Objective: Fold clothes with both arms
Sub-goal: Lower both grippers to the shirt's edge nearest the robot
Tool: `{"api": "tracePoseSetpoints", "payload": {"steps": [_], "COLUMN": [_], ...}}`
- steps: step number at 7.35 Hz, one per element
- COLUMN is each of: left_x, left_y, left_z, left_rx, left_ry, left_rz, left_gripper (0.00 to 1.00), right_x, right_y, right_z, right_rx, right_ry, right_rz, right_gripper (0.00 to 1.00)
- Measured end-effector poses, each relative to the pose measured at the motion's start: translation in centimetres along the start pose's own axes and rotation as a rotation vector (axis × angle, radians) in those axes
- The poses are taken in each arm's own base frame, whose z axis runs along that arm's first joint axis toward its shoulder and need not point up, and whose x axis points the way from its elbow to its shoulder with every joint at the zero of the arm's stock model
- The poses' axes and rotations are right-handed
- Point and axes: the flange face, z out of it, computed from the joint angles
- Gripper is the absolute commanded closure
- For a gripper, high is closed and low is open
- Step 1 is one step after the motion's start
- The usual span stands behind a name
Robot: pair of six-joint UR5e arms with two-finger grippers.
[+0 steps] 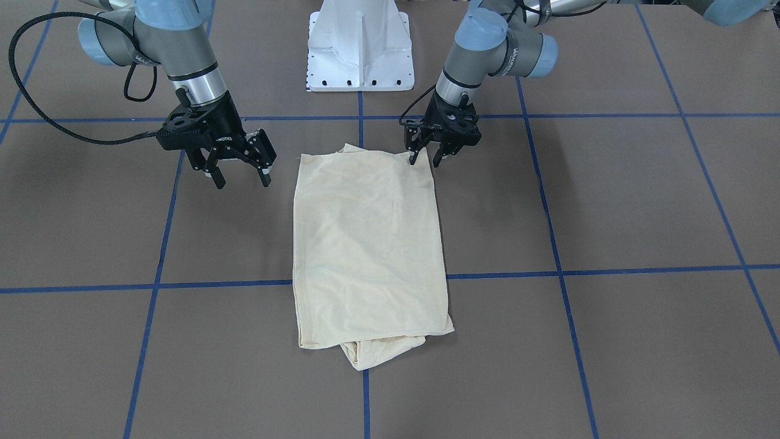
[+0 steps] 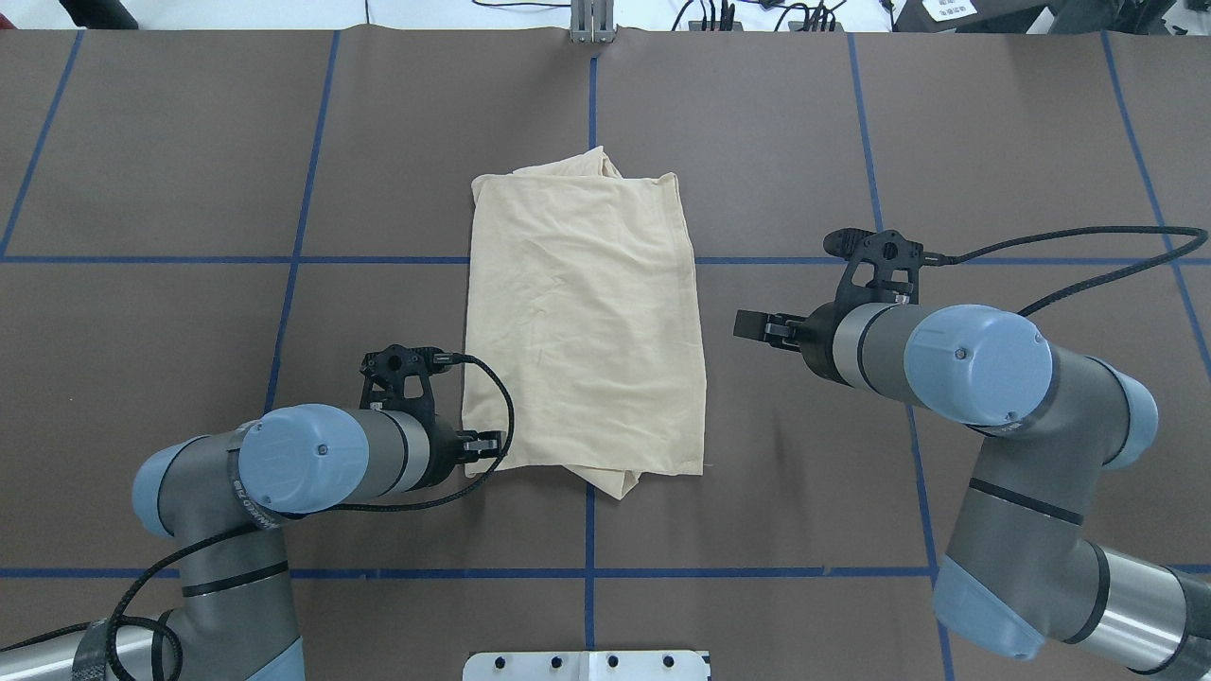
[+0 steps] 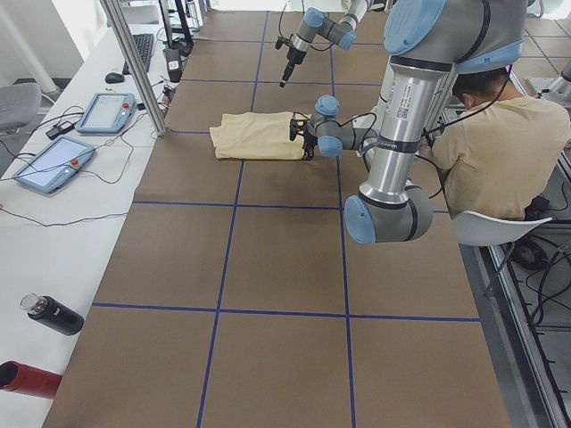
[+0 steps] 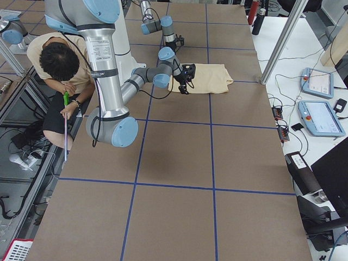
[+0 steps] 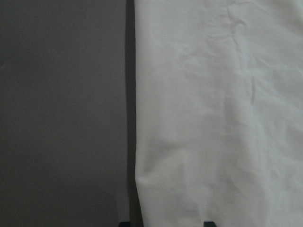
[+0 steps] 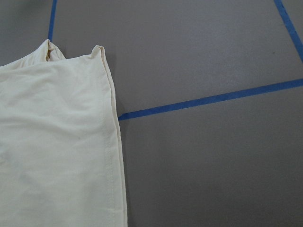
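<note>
The cream-yellow T-shirt (image 1: 368, 244) lies folded into a long rectangle in the middle of the table, its print hidden. It also shows in the overhead view (image 2: 582, 322). My left gripper (image 1: 425, 161) is open and low at the shirt's corner nearest the robot. In the left wrist view its two fingertips stand apart at the bottom edge, straddling the shirt's edge (image 5: 213, 109). My right gripper (image 1: 242, 182) is open and empty, above bare table beside the shirt's other near corner. The right wrist view shows the shirt's side hem (image 6: 52, 156).
The white pedestal base (image 1: 361, 46) stands at the robot's side of the table. Blue tape lines (image 1: 213, 284) cross the brown mat. A seated person (image 3: 500, 152) is beside the table. Tablets (image 3: 107, 111) and bottles (image 3: 53, 314) lie on a side bench.
</note>
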Motion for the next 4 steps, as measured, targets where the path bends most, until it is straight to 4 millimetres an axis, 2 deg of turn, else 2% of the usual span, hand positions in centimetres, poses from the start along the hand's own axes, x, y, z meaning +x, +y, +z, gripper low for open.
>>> {"api": "tracePoseSetpoints", "payload": {"steps": [1,2,3,4], "left_x": [0.1,0.3,0.5,0.8], "left_y": [0.2,0.7,1.4,2.0], "left_z": [0.2,0.3,0.4,0.5], "left_rx": [-0.002,-0.009,-0.018,-0.026], "left_ry": [0.000,0.001,0.002,0.005], "left_rz": [-0.028,-0.063,-0.092,-0.115], "left_gripper": [0.53,0.70,0.98,1.00], "right_x": [0.0,-0.1,-0.1,-0.1], "right_y": [0.1,0.1,0.1,0.1], "right_z": [0.0,0.0,0.0,0.0], "right_rx": [-0.001,-0.001,-0.001,-0.002], "right_ry": [0.000,-0.001,-0.001,-0.001], "right_rz": [-0.001,-0.001,-0.001,-0.001], "right_gripper": [0.00,0.00,0.00,0.00]}}
